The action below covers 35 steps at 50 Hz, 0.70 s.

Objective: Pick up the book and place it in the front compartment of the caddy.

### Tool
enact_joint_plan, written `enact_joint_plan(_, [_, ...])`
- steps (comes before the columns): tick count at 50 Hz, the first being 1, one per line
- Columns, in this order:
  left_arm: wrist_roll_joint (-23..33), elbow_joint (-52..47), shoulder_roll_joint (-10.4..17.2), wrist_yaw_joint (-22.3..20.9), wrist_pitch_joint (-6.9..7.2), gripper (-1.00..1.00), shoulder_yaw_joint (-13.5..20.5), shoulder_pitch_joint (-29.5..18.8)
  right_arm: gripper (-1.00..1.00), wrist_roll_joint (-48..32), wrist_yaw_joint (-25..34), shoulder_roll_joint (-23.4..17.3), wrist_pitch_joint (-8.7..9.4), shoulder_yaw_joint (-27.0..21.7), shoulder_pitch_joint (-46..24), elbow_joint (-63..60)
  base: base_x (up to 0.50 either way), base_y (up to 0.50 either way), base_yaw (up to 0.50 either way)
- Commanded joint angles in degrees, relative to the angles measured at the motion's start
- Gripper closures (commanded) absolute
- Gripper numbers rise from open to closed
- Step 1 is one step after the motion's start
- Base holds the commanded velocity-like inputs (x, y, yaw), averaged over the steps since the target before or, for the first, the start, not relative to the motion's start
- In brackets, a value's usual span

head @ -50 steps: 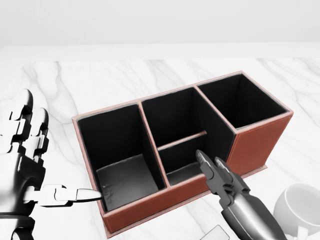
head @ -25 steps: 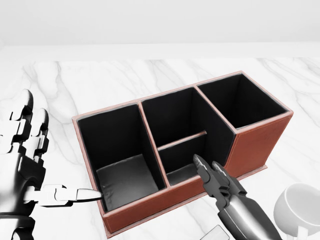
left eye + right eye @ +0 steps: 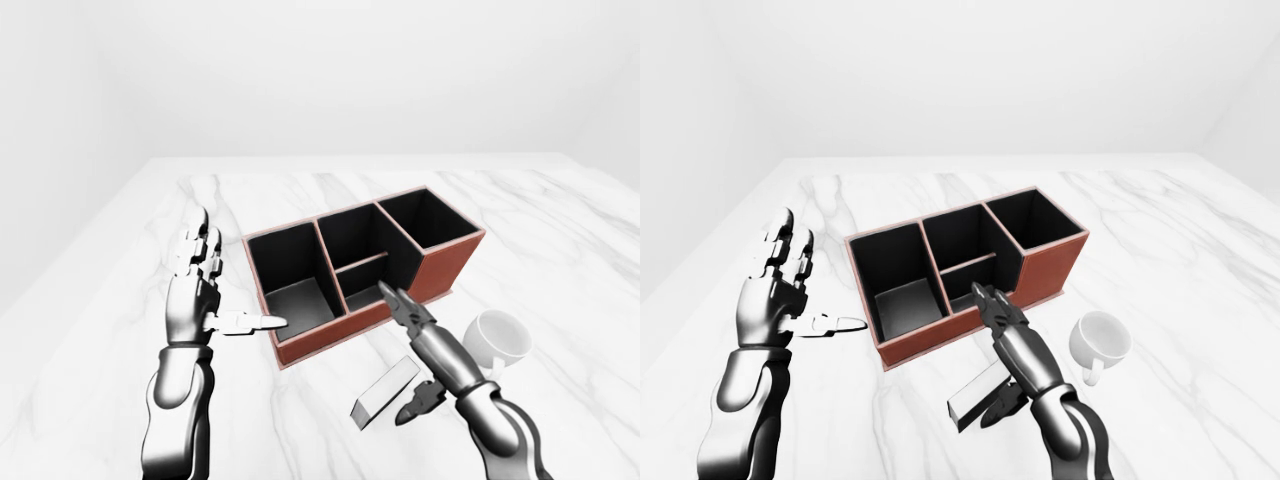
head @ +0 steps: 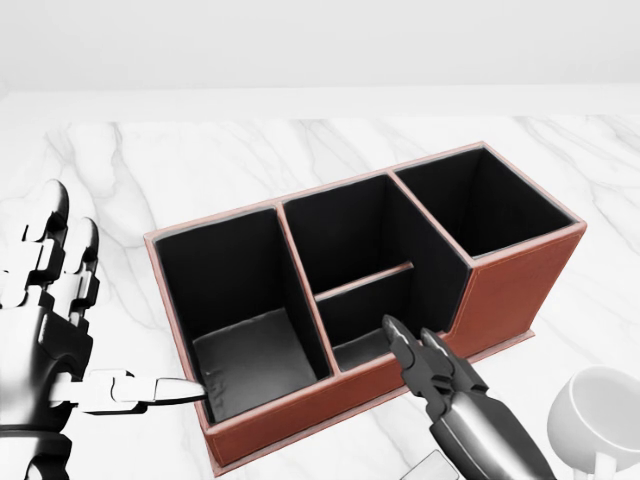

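Note:
The book (image 3: pixel 385 393), a thin grey slab, lies flat on the marble table just below the caddy in the left-eye view; only its corner (image 4: pixel 432 467) shows in the head view. The caddy (image 3: pixel 445 270) is red-brown with black compartments, and its small divided compartment (image 4: pixel 365 330) sits in the middle on the lower side. My right hand (image 3: pixel 408 350) hovers over the book, open, with its fingers (image 4: pixel 405 345) stretched toward the caddy's lower wall and its thumb beside the book's right edge. My left hand (image 3: pixel 235 285) stands open to the left of the caddy, thumb tip by the caddy's left corner.
A white mug (image 3: pixel 500 338) stands on the table to the right of my right hand, below the caddy's right end. The marble table (image 3: pixel 560 230) stretches wide around the caddy, with its left edge (image 3: pixel 80 270) beyond my left arm.
My right hand has slid a little left and down in the head view, along the caddy's lower wall. The left hand, caddy and mug have stayed put.

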Motion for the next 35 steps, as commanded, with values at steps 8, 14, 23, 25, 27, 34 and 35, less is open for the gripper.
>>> enact_joint_plan(8, [0.08, 0.10, -0.02, -0.01, 0.00, -0.99, -0.04, 0.06, -1.00, -0.72, -0.20, -0.36, 0.00, 0.21, -1.46, 2.19, 0.00, 0.00, 0.00])
enact_joint_plan(14, [0.11, 0.23, -0.05, 0.04, 0.00, -0.99, -0.08, 0.07, -1.00, -0.80, 0.06, -0.37, 0.00, 0.38, -1.25, 1.71, 0.00, 0.00, 0.00])
enact_joint_plan(23, [0.08, -0.14, -0.01, 0.03, 0.00, -0.99, -0.06, 0.11, -1.00, -1.18, -0.34, -0.49, 0.00, 0.35, -1.78, 2.55, 0.00, 0.00, 0.00])
enact_joint_plan(25, [0.08, 0.15, -0.01, 0.05, 0.00, -0.99, 0.00, -0.01, -1.00, -0.56, 0.17, -0.23, 0.00, 0.47, -1.87, 2.06, 0.00, 0.00, 0.00])
enact_joint_plan(27, [0.13, 0.20, -0.06, 0.06, 0.00, -0.99, -0.09, 0.12, -1.00, -0.55, 0.14, -0.28, 0.00, 0.63, -1.97, 2.07, 0.00, 0.00, 0.00])
enact_joint_plan(34, [0.10, 0.04, -0.02, 0.05, 0.00, -0.99, -0.03, 0.03, -1.00, -0.98, -0.07, -0.59, 0.00, 1.13, -2.42, 2.87, 0.00, 0.00, 0.00])
enact_joint_plan(35, [0.08, -0.17, -0.02, 0.04, 0.00, -0.99, -0.04, 0.09, -1.00, -1.11, -0.11, -0.64, 0.00, 1.28, -2.36, 2.99, 0.00, 0.00, 0.00])
